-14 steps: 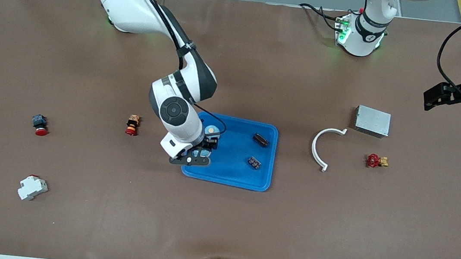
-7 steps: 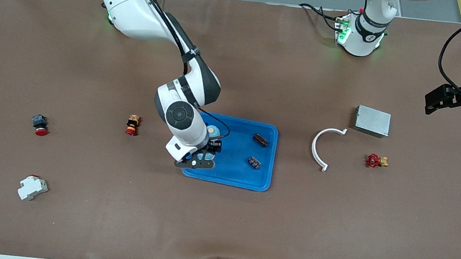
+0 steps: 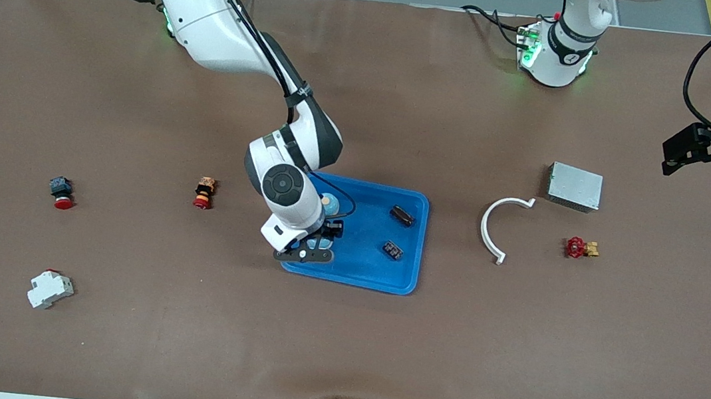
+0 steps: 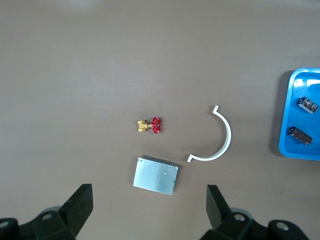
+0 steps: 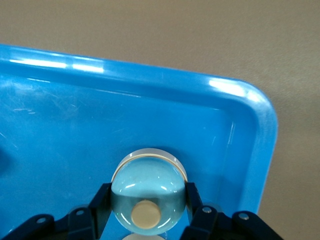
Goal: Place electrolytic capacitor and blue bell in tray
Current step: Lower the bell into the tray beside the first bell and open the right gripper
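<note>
The blue tray [image 3: 361,270] lies mid-table; its corner shows in the right wrist view [image 5: 260,125]. My right gripper [image 3: 313,248] is over the tray's end toward the right arm. It is shut on the blue bell [image 5: 148,192], a pale blue dome with a tan button, low over the tray floor. In the front view the hand mostly hides the bell. Two small dark capacitor-like parts [image 3: 402,215] [image 3: 392,250] lie in the tray. My left gripper [image 3: 682,153] [image 4: 150,210] is open and empty, high over the left arm's end of the table.
A white curved piece [image 3: 498,226], a silver box [image 3: 574,186] and a red valve [image 3: 581,248] lie toward the left arm's end. A red-and-orange button [image 3: 203,192], a red push button [image 3: 60,191] and a white breaker [image 3: 50,289] lie toward the right arm's end.
My right gripper has carried the bell a little farther over the tray and lower in the front view. My left arm has drawn back toward its base.
</note>
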